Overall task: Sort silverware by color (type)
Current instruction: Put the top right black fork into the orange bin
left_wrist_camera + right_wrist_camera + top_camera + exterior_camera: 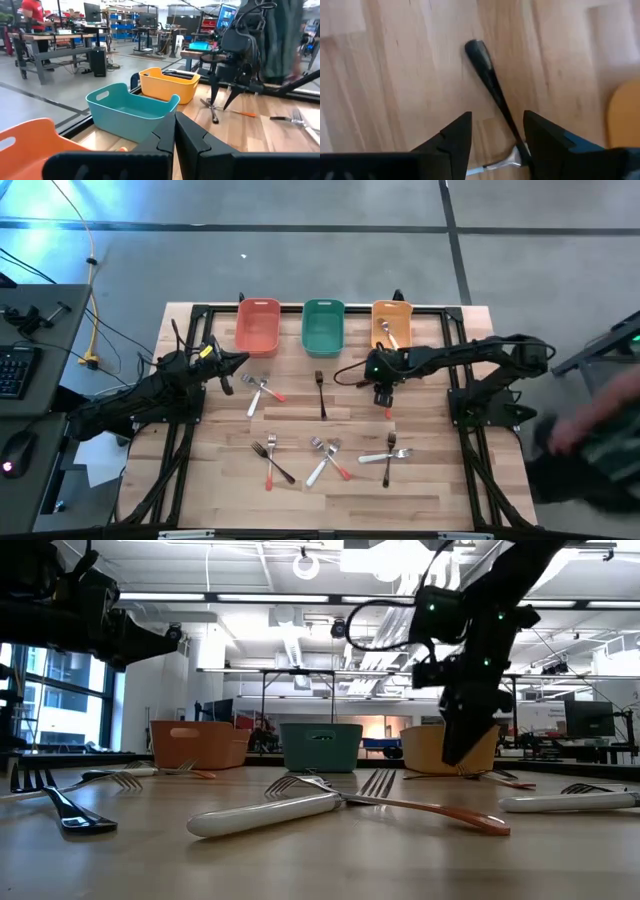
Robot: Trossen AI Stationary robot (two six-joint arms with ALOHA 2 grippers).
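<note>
Forks and spoons with black, white and red-orange handles lie scattered on the wooden table (pixel 210 480). My right gripper (pixel 495 127) points steeply down, open, just above a black-handled piece (pixel 490 80) that lies flat on the wood in front of the orange bin (pixel 392 322). The black handle runs between the two fingers, nearer one of them, and the silver end of another piece shows at the fingers' base. A red-orange-handled piece (pixel 245 113) lies beside it. My left gripper (pixel 175 137) waits shut at the table's left, level, near the red bin (pixel 258 326).
The red, green (pixel 323 326) and orange bins stand in a row at the far edge; one piece lies in the orange bin. A black fork (pixel 320 392) lies mid-table, with pairs of silverware (pixel 325 460) nearer the front. A person (pixel 600 430) moves by the table's right side.
</note>
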